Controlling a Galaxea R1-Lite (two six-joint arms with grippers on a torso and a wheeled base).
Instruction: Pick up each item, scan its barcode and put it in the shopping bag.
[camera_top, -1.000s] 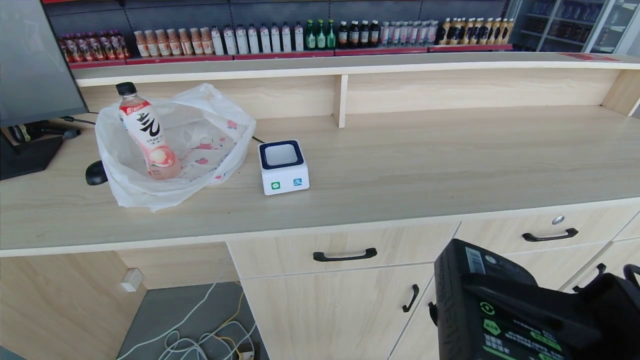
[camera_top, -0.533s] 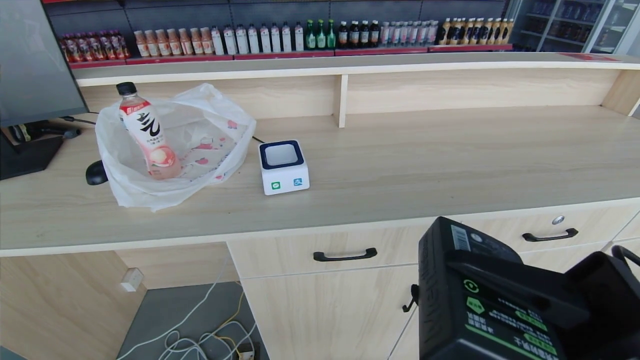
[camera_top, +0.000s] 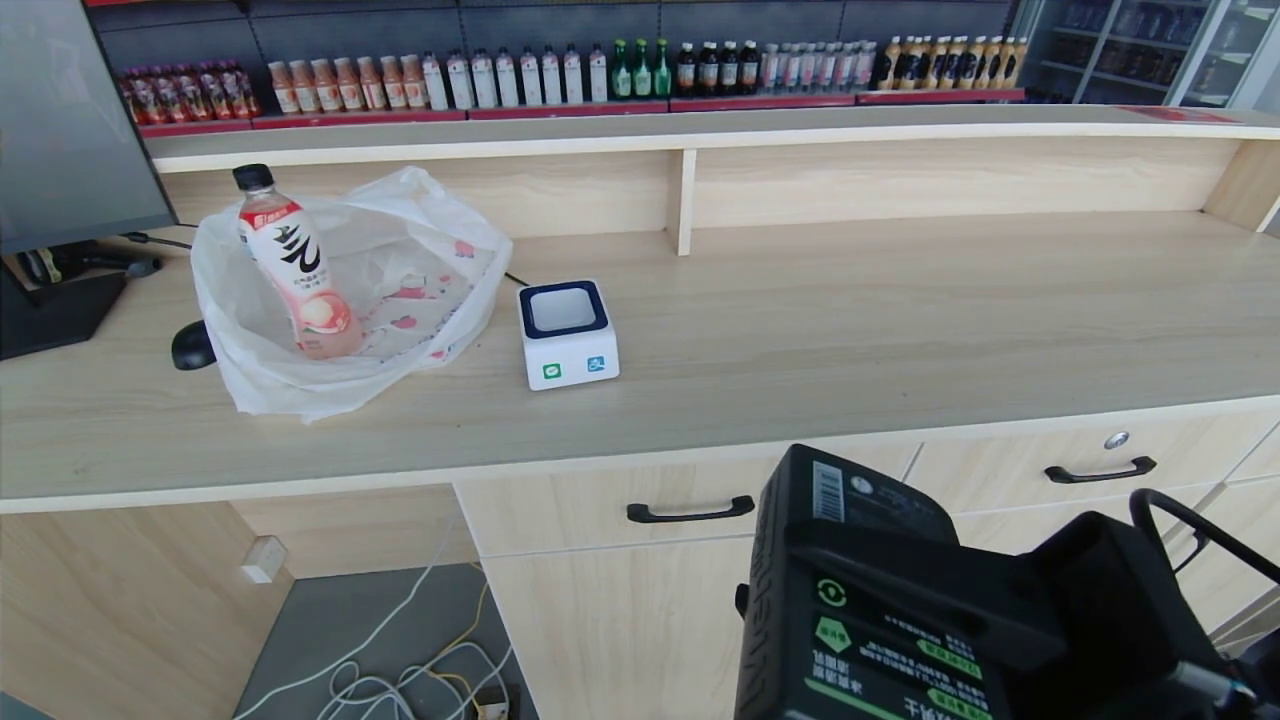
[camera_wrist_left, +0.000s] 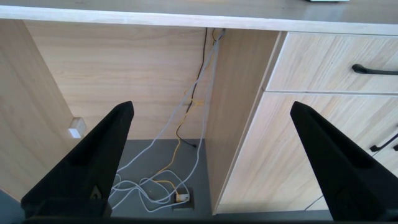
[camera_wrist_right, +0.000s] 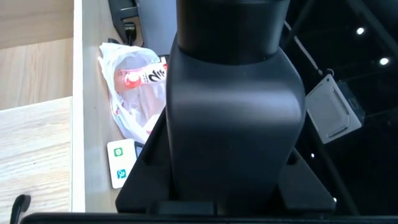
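R hand (camera_top: 880, 585): high, in front of the desk, above desk (camera_top: 850, 330) level; clamped on black pack (camera_top: 860, 500) (one finger lies across its upper face).
Black pack: in R hand, off the desk; barcode on upper face, green labels on the side nearer the cam.
L hand (camera_wrist_left: 210, 106): fingers spread wide, nothing btwn; above desk level, facing the open bay w/ cables (camera_wrist_left: 186, 155).
Bag (camera_top: 440, 300): white plastic, open, on desk's left part.
Bottle (camera_top: 300, 270): pink drink, black cap, leaning inside bag.
Scanner (camera_top: 566, 335): white box, dark-blue rim, on desk just right of bag.
Other: black mouse (camera_top: 190, 345) at bag's left side; monitor (camera_top: 70, 120) far left.
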